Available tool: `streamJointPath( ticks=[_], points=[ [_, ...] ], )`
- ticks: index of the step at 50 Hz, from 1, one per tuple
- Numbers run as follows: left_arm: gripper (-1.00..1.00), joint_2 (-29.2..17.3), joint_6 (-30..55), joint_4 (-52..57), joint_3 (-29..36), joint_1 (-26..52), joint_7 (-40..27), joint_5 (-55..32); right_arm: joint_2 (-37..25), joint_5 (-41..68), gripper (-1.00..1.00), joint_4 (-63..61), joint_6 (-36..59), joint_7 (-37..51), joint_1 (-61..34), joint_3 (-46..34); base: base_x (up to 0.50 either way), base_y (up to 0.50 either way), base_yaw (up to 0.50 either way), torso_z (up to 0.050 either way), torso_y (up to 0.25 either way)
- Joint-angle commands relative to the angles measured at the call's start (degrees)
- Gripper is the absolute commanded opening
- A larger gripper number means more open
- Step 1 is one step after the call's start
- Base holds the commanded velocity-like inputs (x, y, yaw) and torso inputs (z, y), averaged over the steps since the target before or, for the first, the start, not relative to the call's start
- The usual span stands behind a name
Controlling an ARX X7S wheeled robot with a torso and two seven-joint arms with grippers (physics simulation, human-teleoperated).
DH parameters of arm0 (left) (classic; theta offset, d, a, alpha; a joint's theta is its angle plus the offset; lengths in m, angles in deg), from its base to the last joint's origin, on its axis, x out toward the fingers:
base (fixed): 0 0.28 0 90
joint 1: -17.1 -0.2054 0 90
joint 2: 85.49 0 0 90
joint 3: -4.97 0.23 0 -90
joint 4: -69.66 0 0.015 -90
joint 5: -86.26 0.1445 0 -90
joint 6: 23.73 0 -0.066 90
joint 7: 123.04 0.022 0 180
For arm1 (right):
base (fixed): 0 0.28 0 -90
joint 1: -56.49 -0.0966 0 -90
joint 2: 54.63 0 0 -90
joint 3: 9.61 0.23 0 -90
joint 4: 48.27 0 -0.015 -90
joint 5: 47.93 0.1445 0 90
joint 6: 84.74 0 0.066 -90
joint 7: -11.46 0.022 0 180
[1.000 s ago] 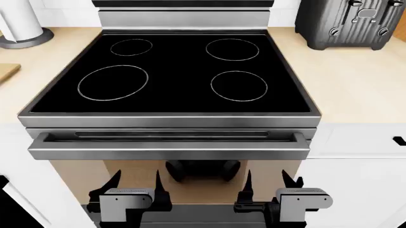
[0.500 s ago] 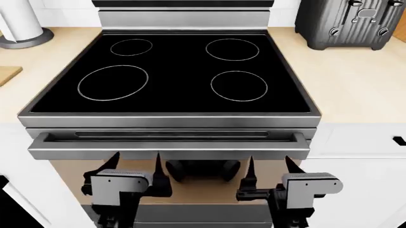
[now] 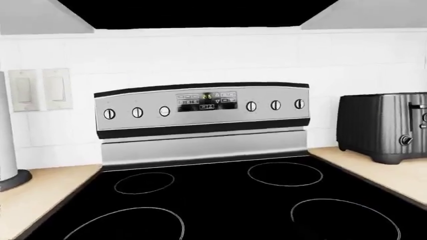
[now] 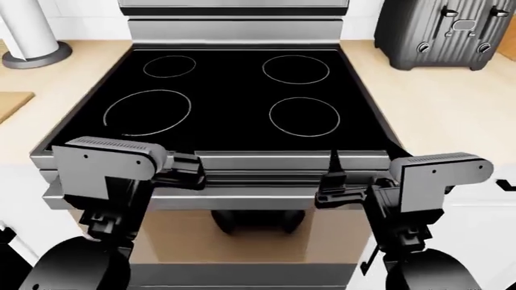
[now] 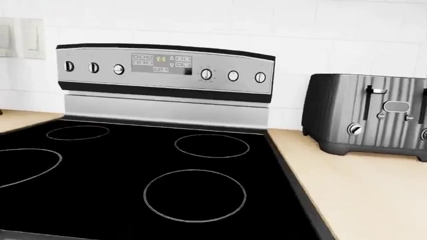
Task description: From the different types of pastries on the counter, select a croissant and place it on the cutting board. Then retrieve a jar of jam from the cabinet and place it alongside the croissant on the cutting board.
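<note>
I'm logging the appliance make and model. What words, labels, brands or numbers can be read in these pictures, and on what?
Nothing can be read for certain.
Stove control panel: a small lit display and tiny button labels, too blurred to read in either wrist view.
Toaster: no brand or marking to be made out.
Wall switches: blank.

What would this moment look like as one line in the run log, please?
stage: pre-search | left hand: empty | right hand: empty | facing: stove | board: corner at left | croissant, jam: unseen
</note>
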Motion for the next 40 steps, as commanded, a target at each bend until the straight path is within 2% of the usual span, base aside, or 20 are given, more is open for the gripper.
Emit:
streamJointPath(
  ticks=[1,17,30,40],
  points=[
    [1.0,-2.0,6.8,5.4,-1.2,4.1,0.6,-2.7,-2.1,2.4,1.0,-6.8,8.9,0.0,-4.4,0.7,0.0,0.5,0.0,0.05,0.0],
    [1.0,-3.6,3.6,8.4,-2.2,1.2,1.7,-3.8,-1.3,8.9,1.0,-12.4,13.4,-2.3,-4.4,6.1,0.0,0.5,0.0,0.05,0.0],
    [1.0,-2.7,3.7,7.4,-5.5,1.8,3.1,-7.5,-4.3,7.5,1.0,-11.5,12.1,-2.6,-4.8,2.3,0.01,0.5,0.0,0.05,0.0],
    [1.0,-2.6,0.7,4.4,-5.1,2.1,3.3,-7.1,-4.9,7.3,1.0,-9.3,9.4,-3.4,-5.6,2.2,0.07,0.5,0.0,0.05,0.0]
  ],
)
